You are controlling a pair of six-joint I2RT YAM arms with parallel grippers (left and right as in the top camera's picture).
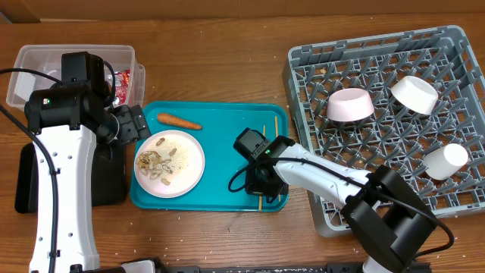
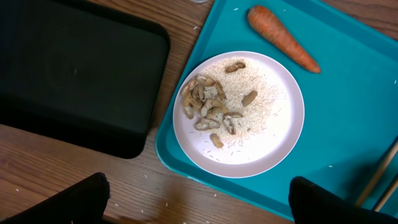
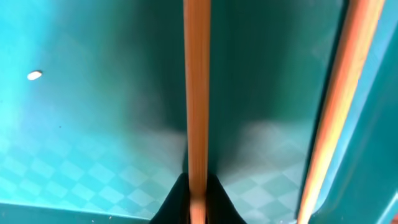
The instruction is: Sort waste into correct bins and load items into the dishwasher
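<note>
Overhead first: the chopsticks (image 1: 264, 130) lie along the right side of the teal tray (image 1: 220, 114). Their long axis runs from the far edge toward the near edge. The right gripper (image 1: 258, 180) sits right on top of them, closer to their near end. The dish rack (image 1: 455, 45) is just off to the right of that tray, with two bowls (image 1: 349, 104) and the cup (image 1: 445, 161) in it already. So the right arm is clearly the nearer one to both the sticks and the rack. The left gripper (image 1: 130, 123) is way over by the black tray (image 1: 110, 186) and clear tub (image 1: 45, 57).

Left wrist cam: jaws spread wide, nothing in them. The plate (image 2: 273, 143) with the shell scraps (image 2: 208, 106) is straight ahead, the carrot (image 2: 283, 37) is beyond it, and the black tray is just beside the teal one.

Right wrist cam: one chopstick runs dead centre up the frame, and the dark jaw tips press in on either side of it at the bottom. That looks like a closed pinch on that single stick. The other stick lies off to the right by the tray wall, outside the jaws. Can't tell if anything's lifted yet. My guess is the carry goes rightward to the rack, and a stick held off-centre will want to droop.
</note>
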